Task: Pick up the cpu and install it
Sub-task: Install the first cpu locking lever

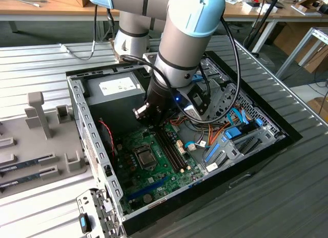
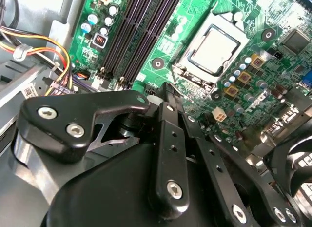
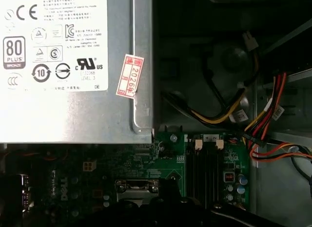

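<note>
Inside the open computer case, on the green motherboard, the cpu lies flat in its socket, silvery top up, framed by the metal socket bracket; the second wrist view shows this plainly, while in the exterior view it is a small grey square near the board's middle. Above it and apart from it hangs the gripper, whose black linkage fingers look drawn together at the tips with nothing between them, though the tips are partly hidden by the gripper's own body, so that is a fair guess at best. In the exterior view the arm leans over the case and covers the board's far edge. The first wrist view shows up close what the exterior view also shows: the grey power supply with its white label, sitting at the case's far corner just beside the board's edge. Black memory slots run alongside the socket. Coloured cables fill the case's side toward the exterior view's right. Outside the case, toward the exterior view's left, a grey fixture holds long memory sticks.
</note>
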Controlling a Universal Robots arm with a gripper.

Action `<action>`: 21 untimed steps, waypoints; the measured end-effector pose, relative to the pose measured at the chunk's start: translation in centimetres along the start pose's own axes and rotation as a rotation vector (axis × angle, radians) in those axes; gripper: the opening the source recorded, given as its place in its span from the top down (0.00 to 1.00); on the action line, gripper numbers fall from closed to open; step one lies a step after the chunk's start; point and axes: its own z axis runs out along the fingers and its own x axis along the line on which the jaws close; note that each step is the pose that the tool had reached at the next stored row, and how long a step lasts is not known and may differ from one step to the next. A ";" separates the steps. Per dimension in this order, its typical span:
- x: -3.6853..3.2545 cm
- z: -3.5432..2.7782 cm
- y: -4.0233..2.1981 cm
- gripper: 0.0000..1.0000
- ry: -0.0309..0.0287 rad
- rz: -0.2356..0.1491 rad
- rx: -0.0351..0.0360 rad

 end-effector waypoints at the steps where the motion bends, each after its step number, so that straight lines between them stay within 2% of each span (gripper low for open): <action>1: -0.01 0.28 -0.08 0.89 0.0001 0.000 0.0002; 5: -0.02 0.75 -0.24 0.89 0.0001 0.000 0.0006; 6: -0.03 0.76 -0.25 0.89 0.0003 0.000 0.0052; 7: -0.03 0.76 -0.25 0.89 0.0008 0.001 0.0126; 8: -0.03 0.76 -0.26 0.89 0.0019 0.002 0.0346; 9: -0.03 0.78 -0.25 0.89 0.0024 0.002 0.0473; 11: -0.04 0.82 -0.26 0.89 0.0035 0.003 0.0652; 15: -0.04 1.26 -0.46 0.89 0.0034 0.003 0.0654; 21: -0.01 1.37 -1.17 0.89 0.0035 0.003 0.0657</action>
